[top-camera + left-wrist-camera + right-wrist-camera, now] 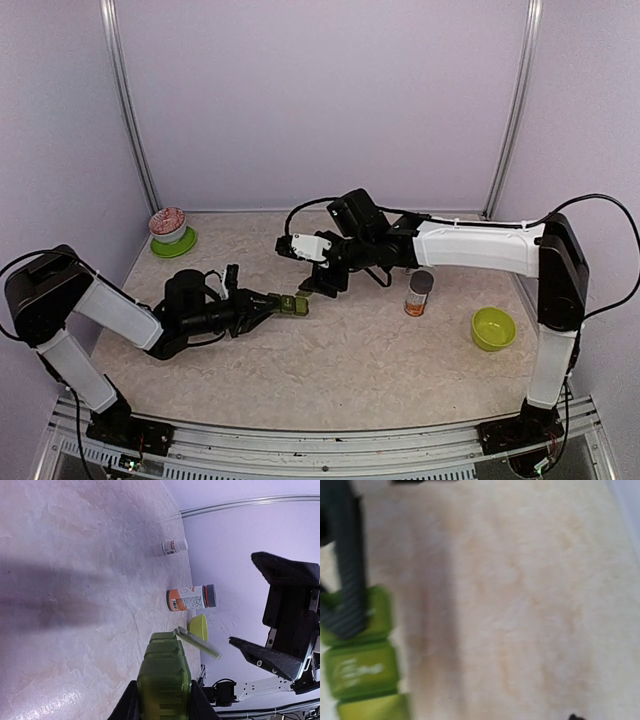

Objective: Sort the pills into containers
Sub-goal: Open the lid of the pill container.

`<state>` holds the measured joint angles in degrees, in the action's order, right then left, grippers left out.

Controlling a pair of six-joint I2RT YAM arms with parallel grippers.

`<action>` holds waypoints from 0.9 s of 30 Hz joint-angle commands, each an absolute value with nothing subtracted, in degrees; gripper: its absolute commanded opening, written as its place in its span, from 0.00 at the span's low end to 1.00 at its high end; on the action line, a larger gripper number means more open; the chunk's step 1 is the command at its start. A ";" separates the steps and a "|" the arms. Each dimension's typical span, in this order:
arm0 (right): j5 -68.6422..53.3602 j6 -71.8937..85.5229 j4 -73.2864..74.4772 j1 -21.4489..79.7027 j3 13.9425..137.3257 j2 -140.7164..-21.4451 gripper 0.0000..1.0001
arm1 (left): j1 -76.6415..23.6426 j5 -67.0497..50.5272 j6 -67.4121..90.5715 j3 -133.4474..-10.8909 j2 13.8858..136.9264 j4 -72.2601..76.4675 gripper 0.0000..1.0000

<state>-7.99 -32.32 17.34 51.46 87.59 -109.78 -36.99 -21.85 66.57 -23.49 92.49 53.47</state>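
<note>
A pale, marbled tabletop (pixel 330 370) fills the overhead view, enclosed by lilac walls. In the upper left of the table a small reddish bowl (pixel 168 222) stands on a lime-green saucer (pixel 176 246).

From the lower left, the black and white left arm (pixel 120 315) reaches toward the middle. The left gripper (pixel 281 301) is clamped narrowly on the near end of a dark green plastic strip of three joined square lidded compartments (pixel 297 305), which sits just left of the frame's centre. In the left wrist view the strip rises from the bottom centre between two black fingers (pixel 126 706). A thin lid (pixel 198 643) at its far end is raised.

Immediately right of the strip's far end, the right gripper (pixel 322 288) hangs with its jaws spread wide and nothing between them. The right wrist view is blurred. At its left edge one dark finger (pixel 347 580) lies over the strip's end compartment, but the blur hides whether they touch.

Right of centre stands an upright pill bottle with an orange label and grey cap (pixel 419 294). Lower right is a lime-green round bowl (pixel 493 328), well apart from the strip. The left wrist view also shows a small white bottle (pixel 175 546) near the wall, upper centre.
</note>
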 commanded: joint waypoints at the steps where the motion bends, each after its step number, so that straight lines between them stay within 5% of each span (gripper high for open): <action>1: -4.13 -31.03 12.99 50.91 86.88 -107.53 0.75 | -37.87 -22.24 66.08 -23.56 93.30 53.36 0.19; 8: -3.13 -30.94 13.68 50.91 87.97 -109.59 0.75 | -38.14 -22.50 65.96 -24.29 93.36 52.99 0.19; 17: -21.03 -32.11 21.96 50.49 89.31 -108.51 0.80 | -38.14 -22.37 65.91 -24.85 93.64 52.47 0.19; 27: -19.30 -32.45 24.69 50.79 90.52 -112.91 0.84 | -38.14 -22.51 65.81 -25.36 93.77 52.14 0.19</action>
